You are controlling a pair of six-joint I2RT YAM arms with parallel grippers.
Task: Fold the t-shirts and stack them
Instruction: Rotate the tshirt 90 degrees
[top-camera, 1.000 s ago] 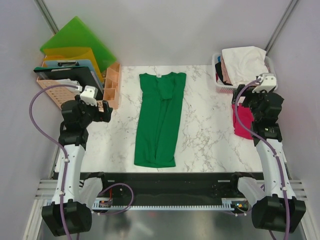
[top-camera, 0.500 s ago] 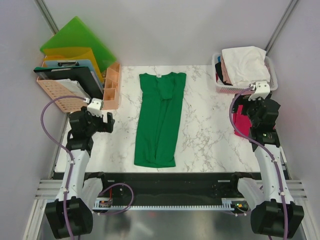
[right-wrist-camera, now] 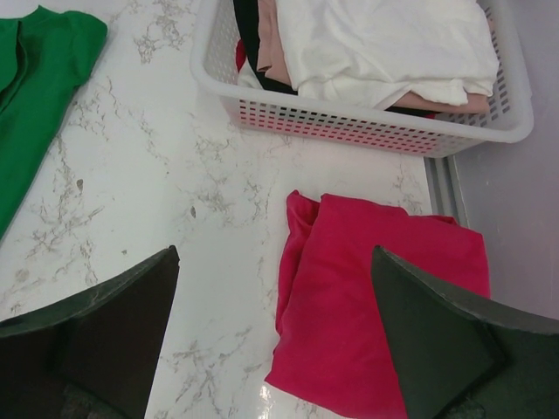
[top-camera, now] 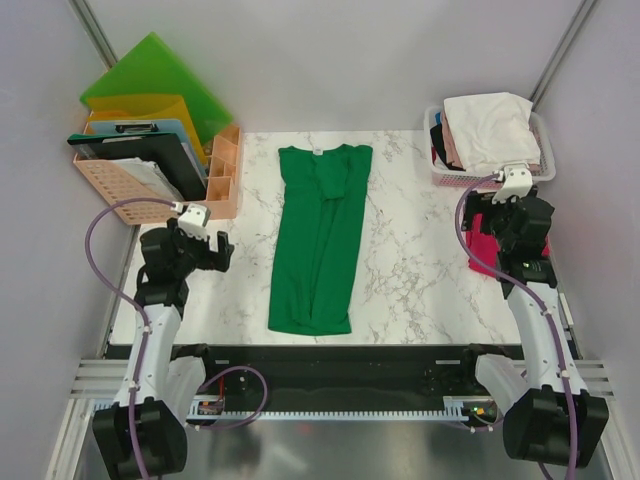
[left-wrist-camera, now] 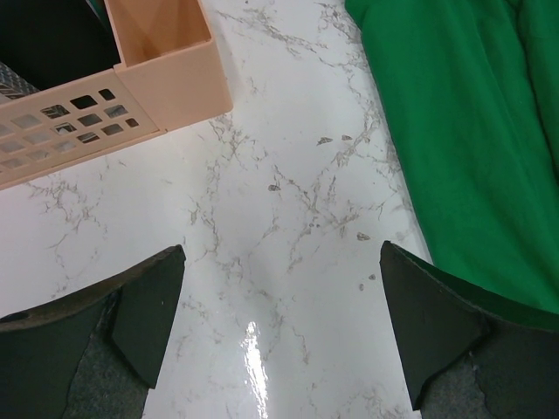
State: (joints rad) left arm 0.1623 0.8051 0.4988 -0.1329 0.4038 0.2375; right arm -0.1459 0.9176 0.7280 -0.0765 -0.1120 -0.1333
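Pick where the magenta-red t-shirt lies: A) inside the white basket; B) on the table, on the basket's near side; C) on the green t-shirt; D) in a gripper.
B: the magenta-red t-shirt lies on the marble table, just outside the white basket, on its near side.

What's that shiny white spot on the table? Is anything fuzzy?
Left wrist view: the spot is light bouncing off the glossy table, between the dark fingers, whose near ends look a bit blurry. Right wrist view: a smaller shiny spot at the bottom edge, beside the red shirt. Top view: even light, and the green shirt looks sharp.
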